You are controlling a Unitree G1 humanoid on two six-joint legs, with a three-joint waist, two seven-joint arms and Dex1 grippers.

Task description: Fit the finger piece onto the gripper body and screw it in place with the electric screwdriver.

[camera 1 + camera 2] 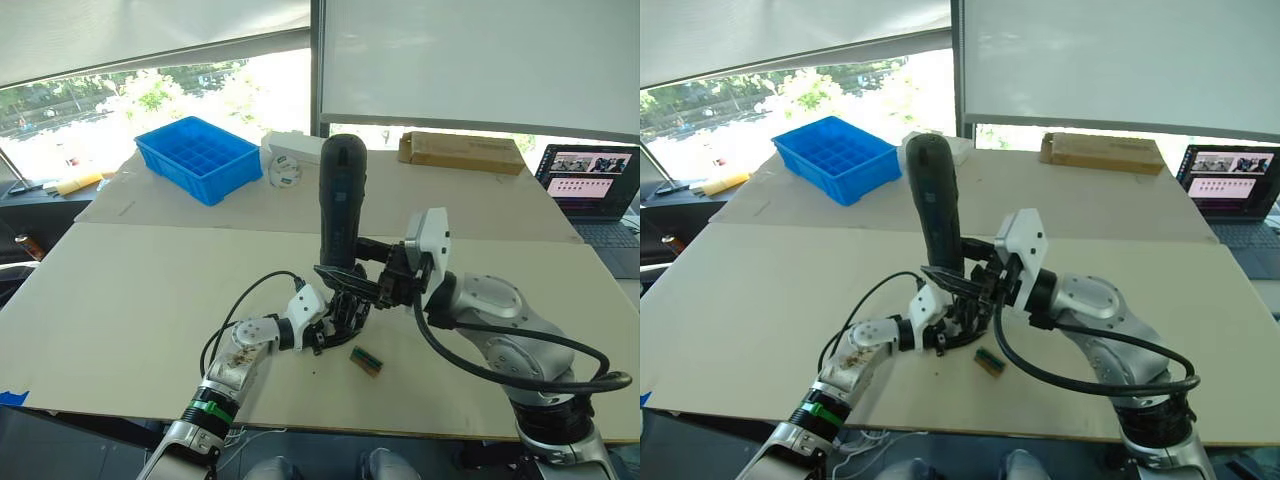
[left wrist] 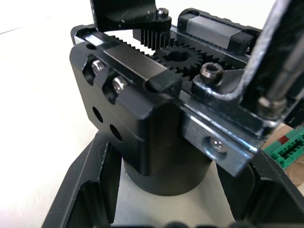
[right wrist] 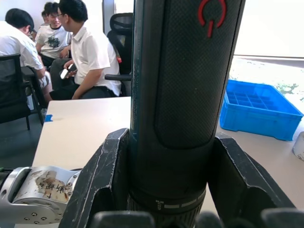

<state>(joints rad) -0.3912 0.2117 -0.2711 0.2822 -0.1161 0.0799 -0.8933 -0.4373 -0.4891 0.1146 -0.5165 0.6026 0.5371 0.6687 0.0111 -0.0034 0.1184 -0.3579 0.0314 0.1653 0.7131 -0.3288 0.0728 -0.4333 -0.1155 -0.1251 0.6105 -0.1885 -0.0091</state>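
Right wrist view: right pincer point(image 3: 168, 209) clamps electric screwdriver point(image 3: 183, 95).

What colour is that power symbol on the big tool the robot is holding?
Red, on the black screwdriver; the right wrist view shows it best.

Both arms are silver-grey metal — the right arm point(image 1: 500, 330) thick and rounded, looped by a heavy black cable point(image 1: 520, 385). The slimmer left arm point(image 1: 235, 365) carries a green band point(image 1: 205, 408) and brownish marks, perhaps scuffing, lower left.
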